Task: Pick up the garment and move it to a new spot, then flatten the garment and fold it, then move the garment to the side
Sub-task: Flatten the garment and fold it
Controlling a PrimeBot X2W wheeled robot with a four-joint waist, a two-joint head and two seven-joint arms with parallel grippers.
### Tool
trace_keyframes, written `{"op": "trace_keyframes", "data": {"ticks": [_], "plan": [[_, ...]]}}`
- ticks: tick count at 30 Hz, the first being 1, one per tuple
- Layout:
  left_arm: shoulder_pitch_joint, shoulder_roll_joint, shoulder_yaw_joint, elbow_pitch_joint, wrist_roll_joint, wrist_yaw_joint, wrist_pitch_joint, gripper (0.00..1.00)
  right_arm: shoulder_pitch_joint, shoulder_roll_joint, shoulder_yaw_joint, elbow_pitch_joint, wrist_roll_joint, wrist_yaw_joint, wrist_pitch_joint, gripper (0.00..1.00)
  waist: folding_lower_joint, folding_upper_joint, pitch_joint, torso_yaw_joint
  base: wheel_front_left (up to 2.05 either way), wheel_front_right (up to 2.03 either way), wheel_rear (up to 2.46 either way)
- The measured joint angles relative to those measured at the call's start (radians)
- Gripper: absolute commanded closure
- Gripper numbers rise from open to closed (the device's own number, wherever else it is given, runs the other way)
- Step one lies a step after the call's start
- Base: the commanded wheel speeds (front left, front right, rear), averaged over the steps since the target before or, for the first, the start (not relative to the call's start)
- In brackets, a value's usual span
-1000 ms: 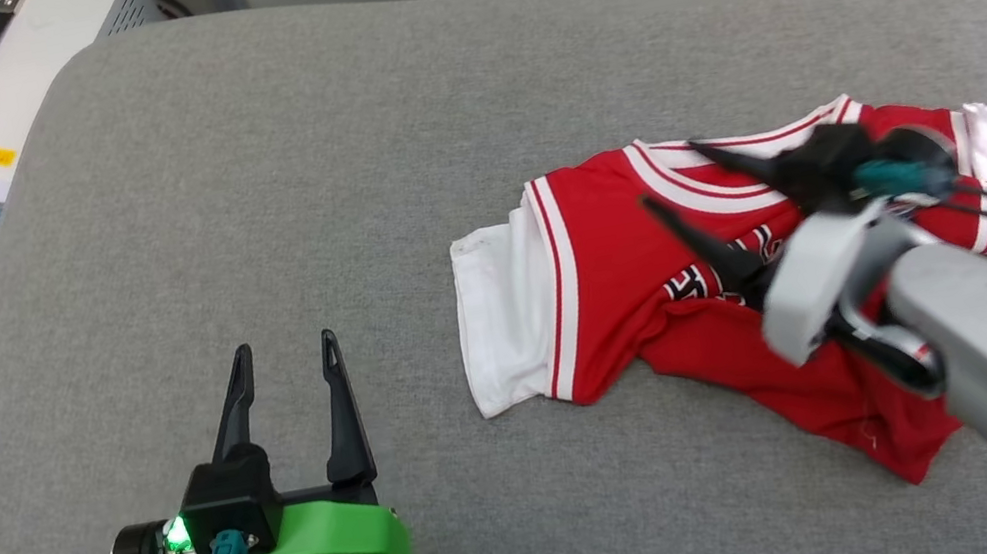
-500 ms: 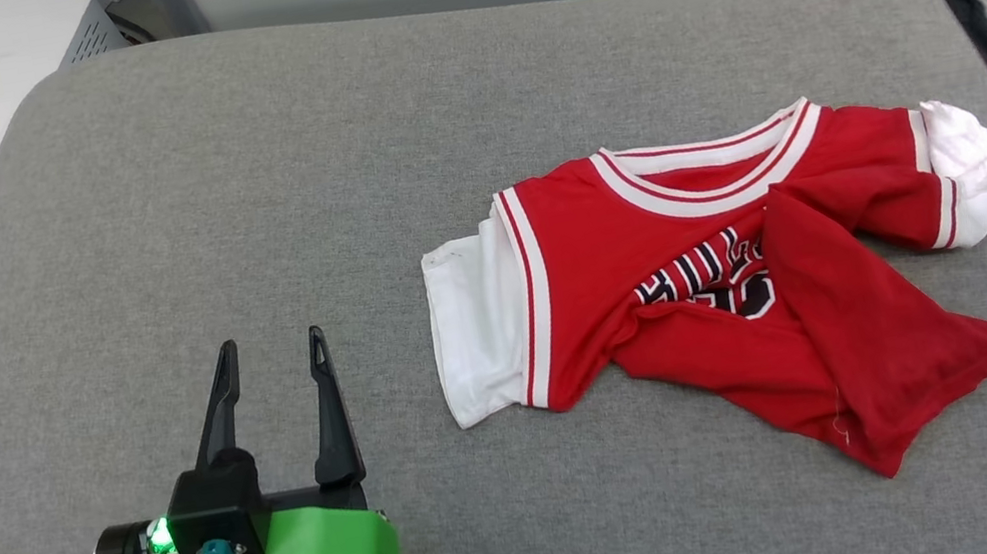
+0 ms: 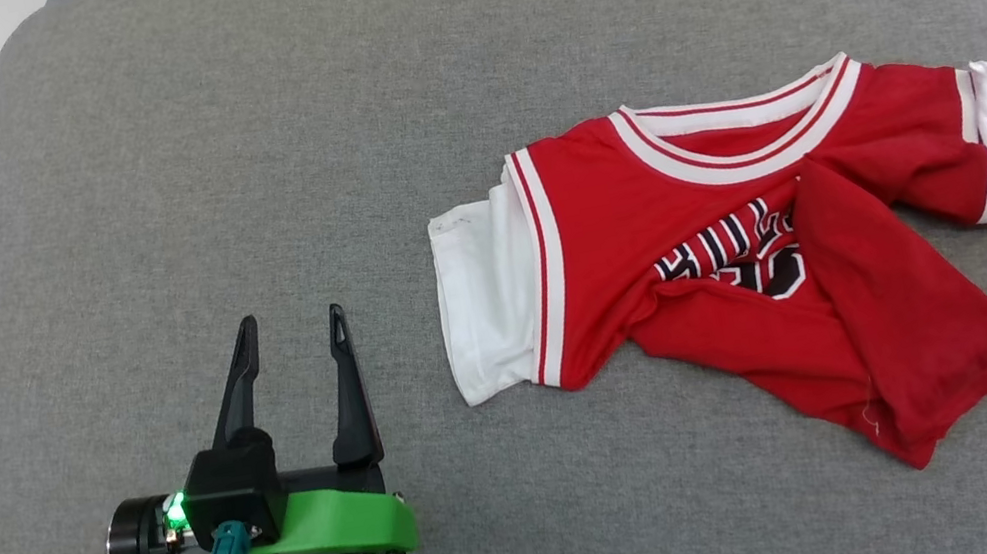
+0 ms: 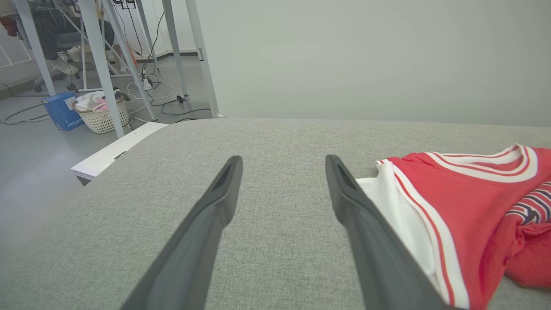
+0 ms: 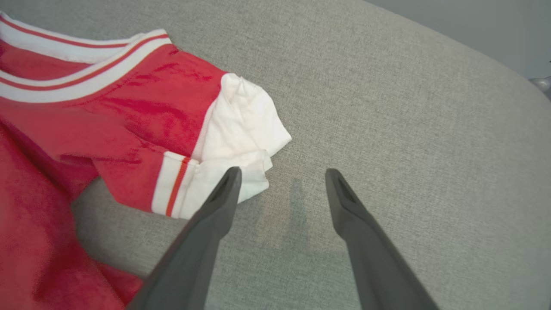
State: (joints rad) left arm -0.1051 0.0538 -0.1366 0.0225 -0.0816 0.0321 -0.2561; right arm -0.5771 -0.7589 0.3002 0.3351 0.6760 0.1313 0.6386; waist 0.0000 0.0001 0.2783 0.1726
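On grey woven upholstery (image 3: 229, 161), toward the right: red jersey (image 3: 733, 255), shiny knit, crumpled, hem flipped over black lettering, white sleeves bunched. Left gripper (image 3: 291, 318) spread wide, empty, well apart from it. Right gripper (image 5: 283, 171) likewise spread, empty, beside one sleeve. Pale wall (image 4: 344, 56); wicker basket (image 4: 101, 116) on floor.

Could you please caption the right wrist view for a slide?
Open right gripper over grey cushion, beside red jersey and its bunched white sleeve.
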Motion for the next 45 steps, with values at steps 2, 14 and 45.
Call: {"op": "trace_keyframes", "data": {"ticks": [2, 14, 45], "plan": [[-0.010, 0.000, -0.006, 0.000, -0.003, 0.005, 0.000, 0.00, 0.008, 0.017, -0.002, 0.035, 0.004, 0.000, 0.005, 0.00, 0.0000, 0.0000, 0.017, 0.005, 0.00, 0.00, 0.00], [-0.035, 0.000, -0.007, 0.015, -0.005, 0.011, 0.000, 0.00, 0.025, 0.076, 0.063, 0.120, 0.006, -0.001, -0.116, 1.00, 0.0000, 0.0000, 0.058, 0.015, 0.00, 0.00, 0.00], [0.045, 0.000, 0.018, 0.049, 0.006, -0.003, 0.000, 0.00, 0.642, 0.270, -0.375, -0.010, 0.003, 0.001, -0.426, 0.00, 0.0000, 0.0000, -0.092, -0.081, 0.00, 0.00, 0.00]]}}
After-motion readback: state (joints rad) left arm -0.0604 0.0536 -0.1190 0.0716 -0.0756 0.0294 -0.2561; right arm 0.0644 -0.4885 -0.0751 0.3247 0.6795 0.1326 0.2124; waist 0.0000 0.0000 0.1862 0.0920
